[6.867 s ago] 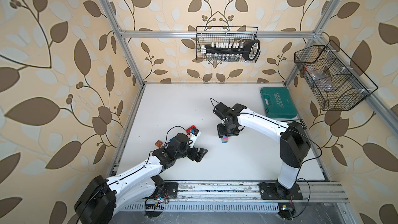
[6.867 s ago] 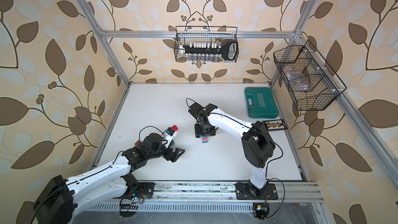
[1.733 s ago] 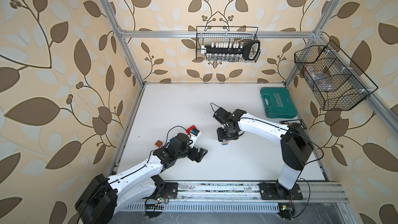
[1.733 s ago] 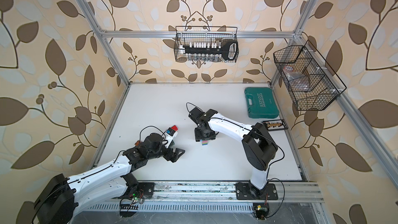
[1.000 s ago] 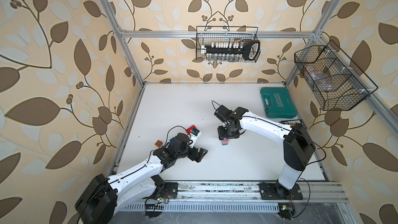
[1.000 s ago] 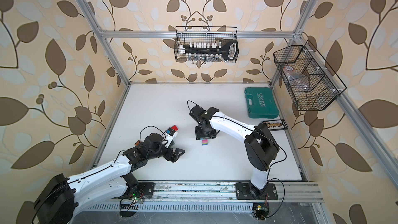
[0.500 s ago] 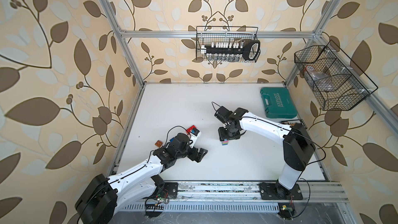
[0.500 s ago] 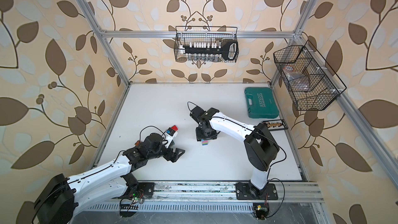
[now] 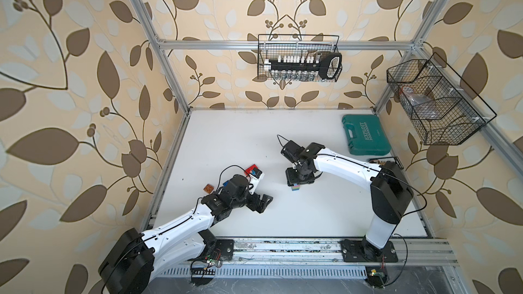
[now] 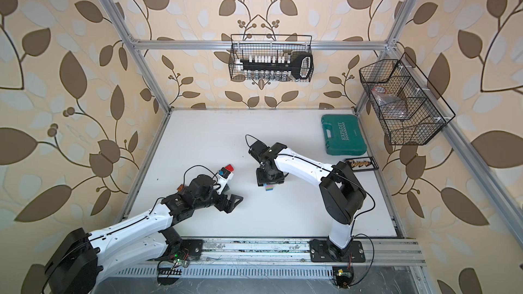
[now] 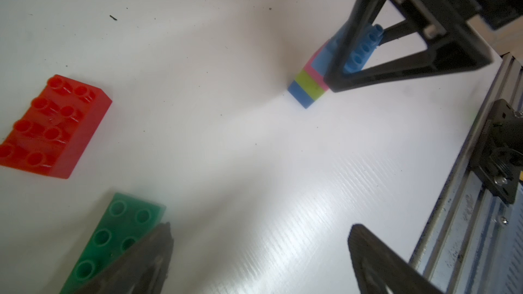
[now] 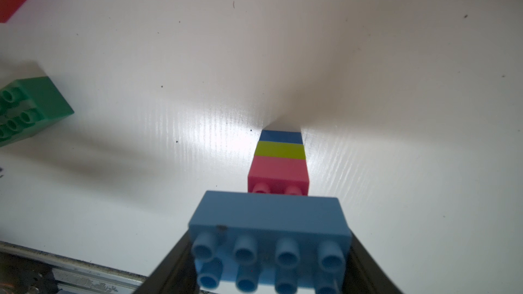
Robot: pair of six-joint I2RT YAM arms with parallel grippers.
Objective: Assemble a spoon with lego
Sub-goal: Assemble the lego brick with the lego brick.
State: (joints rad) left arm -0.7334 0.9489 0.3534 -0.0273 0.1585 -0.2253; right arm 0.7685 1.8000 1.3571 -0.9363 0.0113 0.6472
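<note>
Lego lies loose at the left of the desk (image 9: 226,137): an orange brick (image 9: 208,188), a red brick (image 11: 53,125) and a green brick (image 11: 113,238) — the green one hidden under the left arm in both top views. Left fingers (image 11: 147,261) stand wide and empty, low, aimed at the stem (image 9: 295,188) mid-desk. It stands upright: blue foot, lime, pink top. Right fingers (image 11: 396,72), the nearer pair, reach straight down over it, clamped on a light-blue brick (image 12: 268,238) set crosswise above the pink studs. Those studs show under its edge, so I judge it not pressed home — whether it touches, I cannot tell. A teal case (image 9: 365,138) sits far right.
</note>
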